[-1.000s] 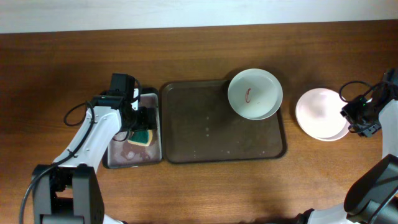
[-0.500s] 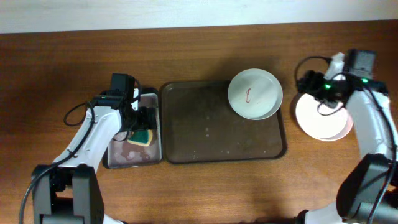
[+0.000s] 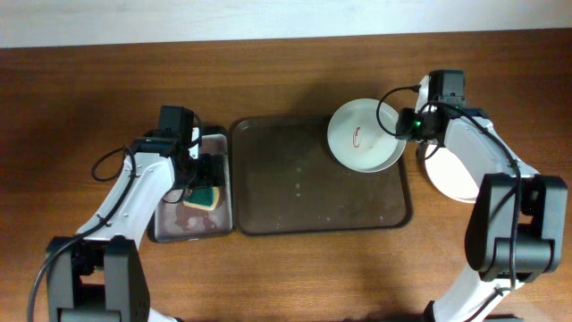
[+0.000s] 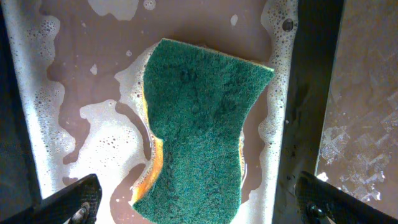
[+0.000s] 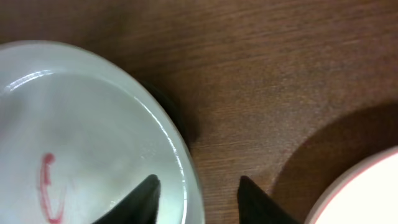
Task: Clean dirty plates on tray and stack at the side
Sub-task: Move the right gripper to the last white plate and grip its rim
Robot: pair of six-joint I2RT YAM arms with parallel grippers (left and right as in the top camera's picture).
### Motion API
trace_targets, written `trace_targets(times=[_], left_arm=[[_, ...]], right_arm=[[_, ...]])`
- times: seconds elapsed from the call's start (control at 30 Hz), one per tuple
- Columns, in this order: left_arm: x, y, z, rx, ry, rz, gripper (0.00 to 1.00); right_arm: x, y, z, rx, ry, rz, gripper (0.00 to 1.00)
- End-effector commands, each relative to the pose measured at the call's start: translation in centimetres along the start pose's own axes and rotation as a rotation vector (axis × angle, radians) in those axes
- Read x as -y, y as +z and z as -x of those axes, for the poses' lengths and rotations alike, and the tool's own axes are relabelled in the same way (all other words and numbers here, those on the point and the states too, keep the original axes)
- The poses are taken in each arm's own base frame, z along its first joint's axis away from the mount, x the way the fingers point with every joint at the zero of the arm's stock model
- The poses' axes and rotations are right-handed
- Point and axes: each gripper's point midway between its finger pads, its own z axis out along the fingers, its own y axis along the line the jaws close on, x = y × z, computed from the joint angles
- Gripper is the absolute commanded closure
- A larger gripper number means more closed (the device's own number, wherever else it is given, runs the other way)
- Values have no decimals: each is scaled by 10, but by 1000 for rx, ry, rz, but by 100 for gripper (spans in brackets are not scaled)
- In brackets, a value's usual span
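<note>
One white plate (image 3: pixel 365 134) with a thin red smear lies on the far right corner of the dark brown tray (image 3: pixel 304 192). It also shows in the right wrist view (image 5: pixel 81 124). My right gripper (image 3: pixel 410 125) is open at this plate's right rim; in the right wrist view (image 5: pixel 198 196) one finger is over the plate and one over the table. A stack of plain white plates (image 3: pixel 456 174) lies on the table right of the tray, partly hidden by the right arm. My left gripper (image 3: pixel 204 170) is open above a green sponge (image 4: pixel 199 124).
The sponge (image 3: pixel 206 195) lies in foamy water in a small grey metal pan (image 3: pixel 170 224) just left of the tray. The edge of the white stack (image 5: pixel 367 193) is close to the right fingers. Wooden table lies all round.
My right arm has swung left from the white stack to the smeared plate's right rim. The left arm and the sponge have not moved.
</note>
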Motion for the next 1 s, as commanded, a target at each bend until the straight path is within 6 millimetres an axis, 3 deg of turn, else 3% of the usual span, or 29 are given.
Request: trace_targets(times=[0.0, 0.17, 0.3, 0.53, 0.63, 0.73, 0.77, 0.83, 0.97], left_arm=[[1, -8, 7, 28, -6, -12, 3], [1, -8, 7, 28, -6, -12, 3], [1, -8, 7, 28, -7, -12, 3], [1, -8, 7, 28, -6, -12, 3], [1, -8, 7, 28, -6, -12, 2], [1, -8, 7, 28, -6, -12, 3], [1, -8, 7, 28, -6, -12, 2], [1, -8, 7, 28, -6, -12, 2], [1, -8, 7, 28, -7, -12, 2]], right_arm=[[1, 12, -8, -29, 3, -13, 66], [-1, 17, -17, -65, 6, 6, 77], [-14, 16, -20, -81, 10, 82, 96], [-51, -9, -58, -255, 54, 266, 96], [-65, -15, -85, -363, 77, 259, 96], [-82, -16, -95, -399, 71, 260, 96], [-88, -17, -98, -407, 78, 260, 95], [-97, -17, -102, -417, 74, 261, 83], [-112, -17, -110, -426, 24, 253, 79]])
